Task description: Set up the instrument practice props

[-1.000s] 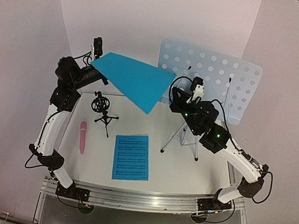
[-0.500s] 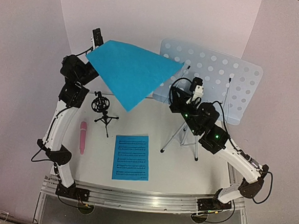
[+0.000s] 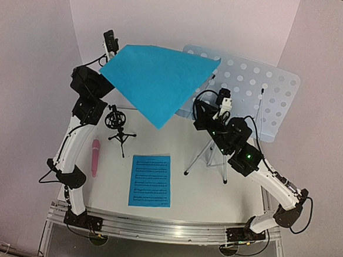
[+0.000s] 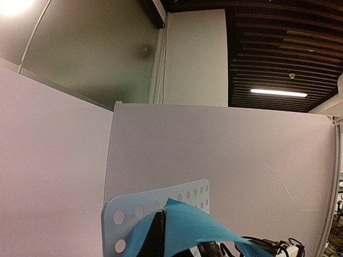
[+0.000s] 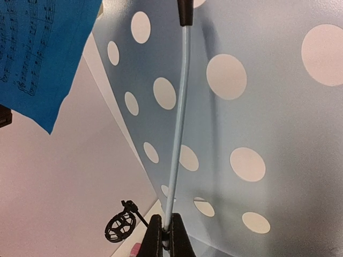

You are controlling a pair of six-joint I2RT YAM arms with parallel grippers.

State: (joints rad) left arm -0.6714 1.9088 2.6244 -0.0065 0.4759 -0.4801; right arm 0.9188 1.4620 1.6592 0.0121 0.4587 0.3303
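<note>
My left gripper [image 3: 109,72] is raised high and shut on the left edge of a blue sheet-music page [image 3: 157,83], whose far corner overlaps the top left of the pale-blue perforated music stand [image 3: 262,93]. In the left wrist view the dark fingers [image 4: 157,235] pinch that page [image 4: 193,230] in front of the stand [image 4: 128,214]. My right gripper [image 5: 165,235] is shut on the stand's thin page-holder rod [image 5: 179,123]. A second page [image 3: 151,180] lies flat on the table. The pink microphone [image 3: 95,156] lies beside the black tripod mic mount [image 3: 117,125].
The stand's silver tripod legs [image 3: 208,157] spread over the table's right half, under my right arm. White partition walls [image 3: 179,17] close in the back and sides. The mic mount [image 5: 120,225] shows low in the right wrist view.
The left arm has lifted the held page higher and swung it right, so its corner now reaches over the stand. The right arm has not moved.
</note>
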